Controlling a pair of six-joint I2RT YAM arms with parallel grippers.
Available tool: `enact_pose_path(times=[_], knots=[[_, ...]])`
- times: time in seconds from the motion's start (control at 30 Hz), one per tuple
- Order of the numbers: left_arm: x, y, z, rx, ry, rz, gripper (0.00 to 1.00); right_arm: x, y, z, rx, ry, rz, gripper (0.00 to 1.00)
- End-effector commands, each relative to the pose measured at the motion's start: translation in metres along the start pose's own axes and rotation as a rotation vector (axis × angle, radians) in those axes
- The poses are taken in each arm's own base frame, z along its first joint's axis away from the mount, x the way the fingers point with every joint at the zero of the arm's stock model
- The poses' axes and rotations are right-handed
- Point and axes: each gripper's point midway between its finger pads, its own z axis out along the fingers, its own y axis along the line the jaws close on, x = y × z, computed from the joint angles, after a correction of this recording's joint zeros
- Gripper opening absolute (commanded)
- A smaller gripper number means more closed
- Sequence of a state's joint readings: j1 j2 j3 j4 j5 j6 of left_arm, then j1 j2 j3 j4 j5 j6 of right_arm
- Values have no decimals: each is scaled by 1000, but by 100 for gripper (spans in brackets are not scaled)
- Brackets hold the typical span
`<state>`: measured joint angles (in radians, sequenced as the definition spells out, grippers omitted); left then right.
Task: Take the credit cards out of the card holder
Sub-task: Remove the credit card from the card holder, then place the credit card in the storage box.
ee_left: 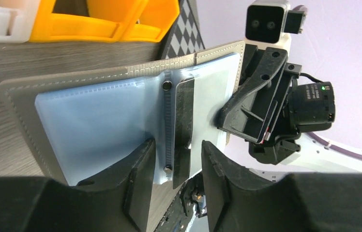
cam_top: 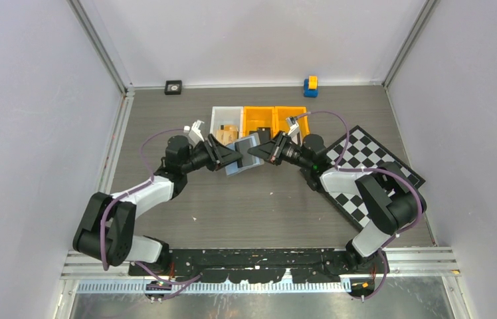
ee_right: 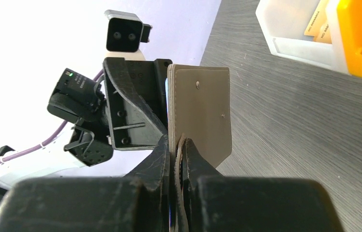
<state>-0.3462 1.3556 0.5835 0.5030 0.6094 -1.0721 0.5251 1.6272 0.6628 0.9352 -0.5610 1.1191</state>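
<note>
Gripping state, left end effector (ee_left: 176, 145): two black plastic fingers standing apart, with the holder's lower edge and spine between them; whether they touch it cannot be told.
Card holder (cam_top: 238, 165): one flat grey bi-fold with pale stitching. It is opened out and held up off the grey wood-grain surface (cam_top: 266, 206), between the two arms, in front of the bins.
Inner pockets (ee_left: 97, 125): translucent blue-grey sleeves riveted at the spine; left wrist and top external views.
Dark strip (ee_left: 185, 125): one, black and narrow, beside the spine; whether it is a card cannot be told.
Outer cover (ee_right: 203, 111): plain matt grey with two small rivets; right wrist view only.
White bin (cam_top: 222, 119): one, plastic, holding tan-orange credit cards (ee_right: 317, 24) with small print; count unclear.
Orange bins (cam_top: 259, 119): two, plastic, side by side, right of the white one.
Right end effector (ee_right: 178, 142): fingers pressed together on the holder's grey edge.
Checkerboard (cam_top: 372, 159): one, flat, black and white; seen whole only from overhead.
</note>
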Motion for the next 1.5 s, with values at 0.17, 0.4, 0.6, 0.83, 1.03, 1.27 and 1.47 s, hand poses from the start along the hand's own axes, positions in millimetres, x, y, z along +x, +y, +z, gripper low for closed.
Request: enact_pose_path(times=[0.17, 0.4, 0.6, 0.83, 1.03, 1.27, 1.47], knots=[[-2, -34, 0, 189, 25, 28, 13, -11, 46, -4, -171, -19, -37, 0], [-15, -21, -11, 126, -42, 31, 0, -29, 28, -14, -126, -92, 2, 9], [-20, -8, -13, 89, -62, 0, 0, -47, 11, -26, -113, -162, 66, 12], [-23, 1, -13, 61, -72, -12, 0, -72, -13, -48, -27, -261, 83, 9], [-25, 8, -6, 33, -79, 28, 0, -109, -30, -98, 180, -444, 16, 2], [-33, 11, 24, -88, -51, 89, 0, -133, -16, -163, 410, -673, -136, 1], [-48, 16, 60, -151, -14, 93, 0, -138, -2, -200, 480, -816, -185, 1]])
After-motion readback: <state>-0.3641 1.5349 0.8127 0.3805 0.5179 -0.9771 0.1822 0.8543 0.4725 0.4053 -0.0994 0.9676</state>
